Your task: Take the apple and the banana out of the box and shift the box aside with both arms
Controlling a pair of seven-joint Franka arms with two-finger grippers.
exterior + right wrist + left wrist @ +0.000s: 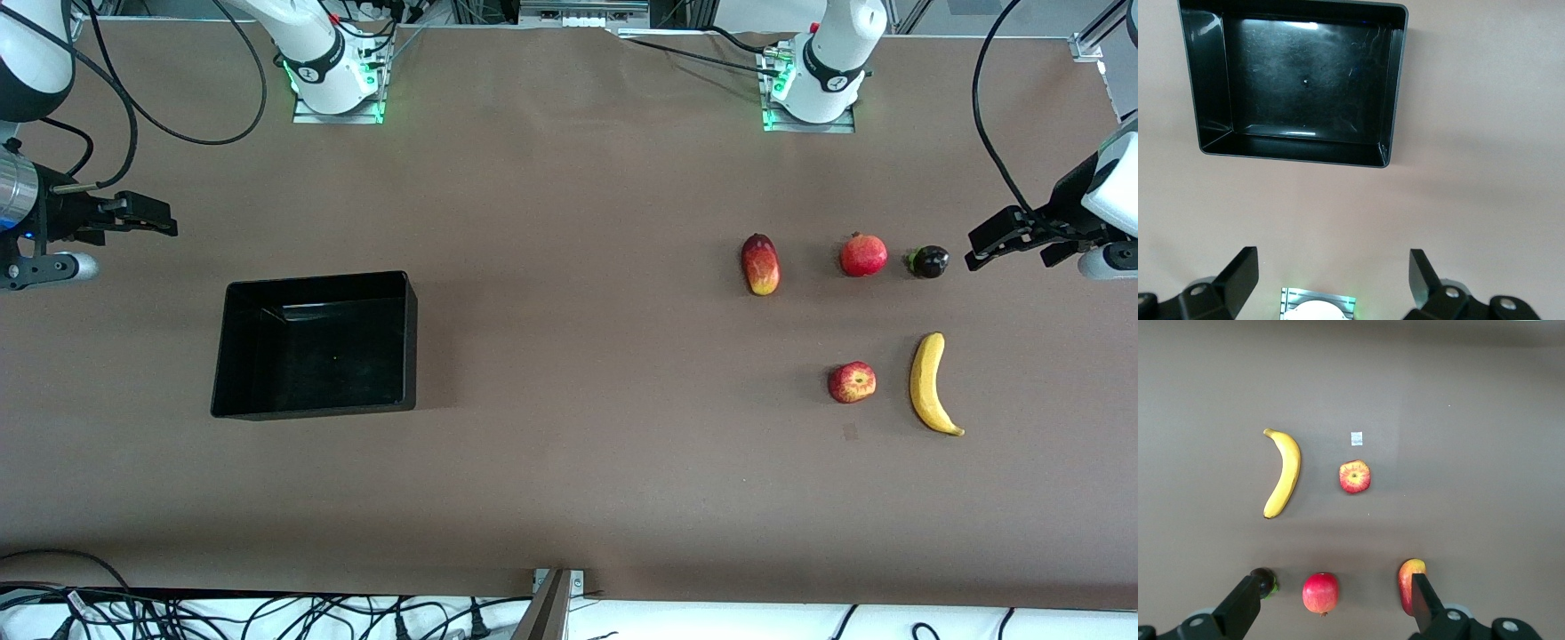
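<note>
- The black box [316, 345] sits toward the right arm's end of the table [569, 462], open side up and with nothing in it; bare brown surface lies all round its walls.
- A wide bare stretch of table separates the box from the fruit, which is grouped toward the left arm's end.
- The apple [852, 382] and the banana [930, 383] lie beside each other, apart, the banana closer to the left arm's end; a small pale mark [851, 432] shows on the table just nearer the camera than the apple.
- Farther from the camera a row of three lies apart from one another: mango [760, 264], pomegranate [863, 255], and a small dark fruit [927, 261].
- The left gripper [976, 251] hangs over the table edge at its own end, near the dark fruit; fingers spread wide, holding and touching nothing.
- The right gripper [167, 220] hangs over the table at its own end, short of the box; fingers spread wide, holding nothing.
</note>
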